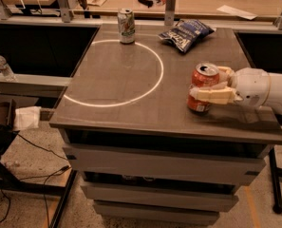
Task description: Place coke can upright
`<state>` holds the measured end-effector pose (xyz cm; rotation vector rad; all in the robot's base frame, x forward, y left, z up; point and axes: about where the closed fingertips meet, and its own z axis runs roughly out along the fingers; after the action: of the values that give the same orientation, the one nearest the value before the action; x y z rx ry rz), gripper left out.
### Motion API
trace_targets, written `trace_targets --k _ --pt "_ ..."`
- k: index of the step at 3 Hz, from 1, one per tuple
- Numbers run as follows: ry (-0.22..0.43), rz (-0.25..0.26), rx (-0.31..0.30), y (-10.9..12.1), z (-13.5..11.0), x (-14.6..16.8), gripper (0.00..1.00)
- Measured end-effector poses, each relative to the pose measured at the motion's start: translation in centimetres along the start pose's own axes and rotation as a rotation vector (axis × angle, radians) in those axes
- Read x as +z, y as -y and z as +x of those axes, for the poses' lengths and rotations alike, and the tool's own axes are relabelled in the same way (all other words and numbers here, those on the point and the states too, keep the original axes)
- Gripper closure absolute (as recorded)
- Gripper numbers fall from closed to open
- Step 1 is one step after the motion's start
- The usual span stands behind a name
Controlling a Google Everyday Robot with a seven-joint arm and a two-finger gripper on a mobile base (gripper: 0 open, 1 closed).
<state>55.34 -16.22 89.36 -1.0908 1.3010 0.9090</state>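
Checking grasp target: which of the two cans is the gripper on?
The red coke can on the table's right half, with the gripper closed around it. The green-and-white can stands alone at the back.

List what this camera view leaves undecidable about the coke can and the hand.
- Coke can: middle band hidden by the hand's near finger.
- Can base: whether it rests on the table is unclear.
- Far finger: mostly behind the can.
- Arm: cut off by the right edge.
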Motion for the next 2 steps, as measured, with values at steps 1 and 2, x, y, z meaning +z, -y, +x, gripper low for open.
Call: trace_targets --k 1,2 --pt "-0.024 0.001 -0.039 -0.43 0.2 -0.17 0.83" --pt "-0.036 0.003 -0.05 -0.85 0.34 -0.16 0.59"
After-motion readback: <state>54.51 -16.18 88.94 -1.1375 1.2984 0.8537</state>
